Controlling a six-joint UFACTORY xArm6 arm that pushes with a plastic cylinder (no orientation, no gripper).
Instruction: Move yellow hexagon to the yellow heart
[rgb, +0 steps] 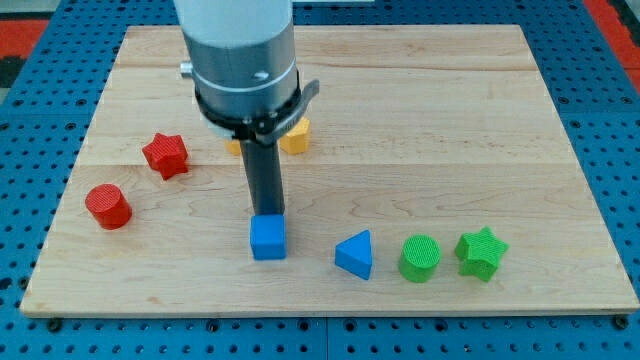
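Two yellow blocks lie close together behind the arm near the board's upper middle. One (296, 136) shows to the right of the rod and one (233, 146) is only a sliver to its left. Their shapes are hidden, so I cannot tell which is the hexagon and which the heart. My tip (267, 214) is down at the far edge of a blue cube (268, 239), touching or nearly touching it, well below the yellow blocks.
A red star (165, 155) and a red cylinder (108, 206) lie at the left. A blue triangle (355, 254), a green cylinder (419, 258) and a green star (480, 252) line the bottom right. The wooden board (450, 120) rests on blue pegboard.
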